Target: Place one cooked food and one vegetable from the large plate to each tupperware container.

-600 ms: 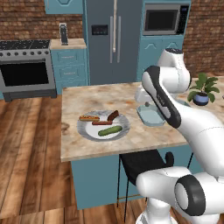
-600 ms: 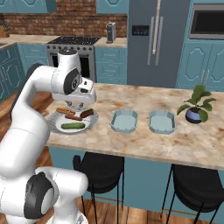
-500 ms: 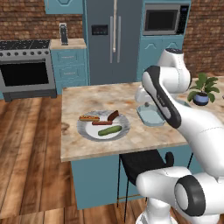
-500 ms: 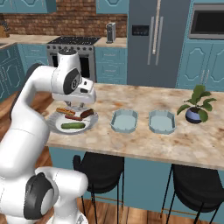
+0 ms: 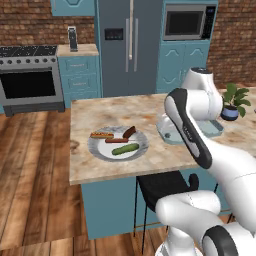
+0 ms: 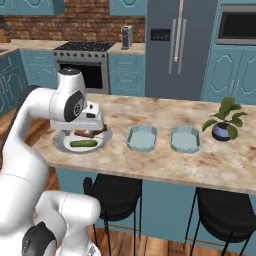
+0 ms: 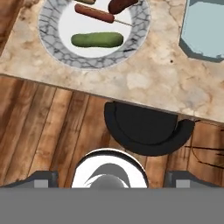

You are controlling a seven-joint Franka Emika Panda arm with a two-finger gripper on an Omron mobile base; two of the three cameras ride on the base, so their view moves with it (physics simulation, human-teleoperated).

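On the marble counter (image 5: 100, 167), the plate (image 5: 96, 148) lies toward the left end, near the front edge. On it, from the left: a hot dog (image 5: 102, 134), a thin red sausage (image 5: 117, 141), a dark sausage (image 5: 129, 132) at the back right, and a green cucumber (image 5: 125, 149) across the front. In the right base view the plate (image 6: 65, 146) sits just below the hand, with the cucumber (image 6: 83, 144) in front. Right of the plate, well apart from it, stand the two trays, near tray (image 6: 142, 138) and far tray (image 6: 185, 138), side by side and bare inside. A potted plant (image 6: 225, 120) stands at the far right. From the hand view, the gripper (image 7: 109, 178) hangs above a black stool (image 7: 148, 130) off the counter's front edge, its jaws spread wide with nothing between them; the plate (image 7: 57, 52) and a tray corner (image 7: 205, 30) lie at the top
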